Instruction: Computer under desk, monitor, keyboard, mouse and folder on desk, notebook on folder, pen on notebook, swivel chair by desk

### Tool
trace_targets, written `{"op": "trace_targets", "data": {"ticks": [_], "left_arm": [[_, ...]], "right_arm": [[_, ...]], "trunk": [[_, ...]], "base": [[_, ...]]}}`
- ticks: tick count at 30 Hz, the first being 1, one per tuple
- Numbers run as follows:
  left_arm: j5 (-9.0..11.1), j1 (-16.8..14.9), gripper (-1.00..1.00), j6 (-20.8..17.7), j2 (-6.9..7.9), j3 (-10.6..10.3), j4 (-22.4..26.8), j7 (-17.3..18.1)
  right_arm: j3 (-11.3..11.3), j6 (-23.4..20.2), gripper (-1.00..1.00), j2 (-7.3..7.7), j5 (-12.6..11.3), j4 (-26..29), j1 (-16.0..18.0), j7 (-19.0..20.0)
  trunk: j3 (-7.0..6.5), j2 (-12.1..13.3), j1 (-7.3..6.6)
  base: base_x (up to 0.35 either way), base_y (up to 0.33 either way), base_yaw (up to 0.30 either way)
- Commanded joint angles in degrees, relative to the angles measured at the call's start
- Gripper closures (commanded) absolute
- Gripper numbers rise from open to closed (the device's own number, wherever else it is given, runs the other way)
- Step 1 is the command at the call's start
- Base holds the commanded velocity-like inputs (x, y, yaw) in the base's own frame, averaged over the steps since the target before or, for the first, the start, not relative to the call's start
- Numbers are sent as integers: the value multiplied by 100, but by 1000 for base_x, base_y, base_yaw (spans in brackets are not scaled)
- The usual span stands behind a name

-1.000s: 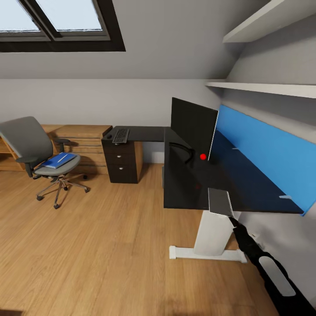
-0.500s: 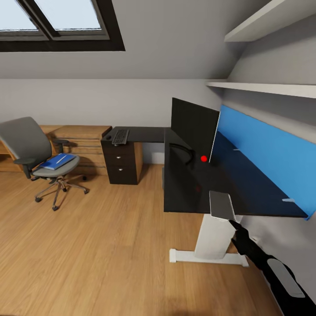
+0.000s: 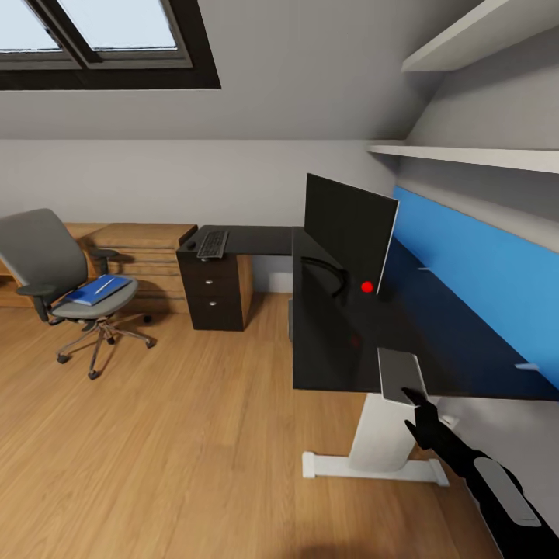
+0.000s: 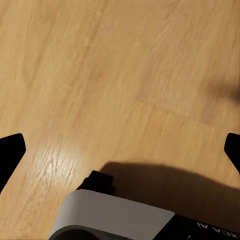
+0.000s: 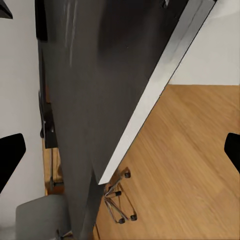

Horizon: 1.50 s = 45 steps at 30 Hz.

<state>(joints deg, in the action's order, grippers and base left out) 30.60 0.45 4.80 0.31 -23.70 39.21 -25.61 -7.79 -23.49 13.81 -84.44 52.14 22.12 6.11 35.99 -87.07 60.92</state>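
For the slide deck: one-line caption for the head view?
Folder on swivel chair; keyboard and monitor on desk.

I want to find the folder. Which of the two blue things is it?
The blue folder lies flat on the swivel chair seat. The other is the long blue wall panel behind the desk.

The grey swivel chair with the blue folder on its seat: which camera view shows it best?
The head view: the grey swivel chair stands whole, blue folder on its seat. The right wrist view gives part of its backrest and castors; the left wrist view gives wood floor.
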Motion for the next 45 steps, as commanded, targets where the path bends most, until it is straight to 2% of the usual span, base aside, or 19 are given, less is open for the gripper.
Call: {"op": "trace_targets", "data": {"ticks": [1, 5, 9, 10, 15, 18, 26, 45], "left_arm": [[60, -1, -100, 35, 4, -29, 4, -32], [60, -1, -100, 30, 4, -30, 0, -32], [63, -1, -100, 36, 4, -27, 6, -32], [67, -1, -100, 38, 4, -23, 23, -35], [69, -1, -100, 39, 4, -12, 231, -47], [69, -1, -100, 39, 4, -10, 286, -46], [69, -1, -100, 34, 2, -12, 319, -49], [83, -1, -100, 39, 12, 13, 300, -29]], "right_arm": [[-12, -33, -100, -1, -18, -2, 3, 9], [-22, -33, -100, 5, -5, -2, 3, 5], [-220, -33, -100, 98, -3, -21, 3, -14], [-281, -33, -100, 166, -2, -34, 6, -19], [-322, -33, -100, 242, -2, -58, 10, -22], [-326, -33, -100, 249, -2, -61, 11, -22], [-327, -33, -100, 254, -9, -63, 11, -22], [-311, -33, -100, 245, -11, -67, 12, -26]], "trunk": [[4, -2, 1], [4, -2, 1], [4, -2, 1], [4, -2, 1], [4, -2, 1], [4, -2, 1], [148, -323, 176], [148, -323, 176]], "base": [[60, 1, 0], [16, 0, 0], [3, 0, 0], [0, 0, 0], [0, 0, 0], [0, 0, 0], [0, 0, 0], [15, 11, 0]]}}
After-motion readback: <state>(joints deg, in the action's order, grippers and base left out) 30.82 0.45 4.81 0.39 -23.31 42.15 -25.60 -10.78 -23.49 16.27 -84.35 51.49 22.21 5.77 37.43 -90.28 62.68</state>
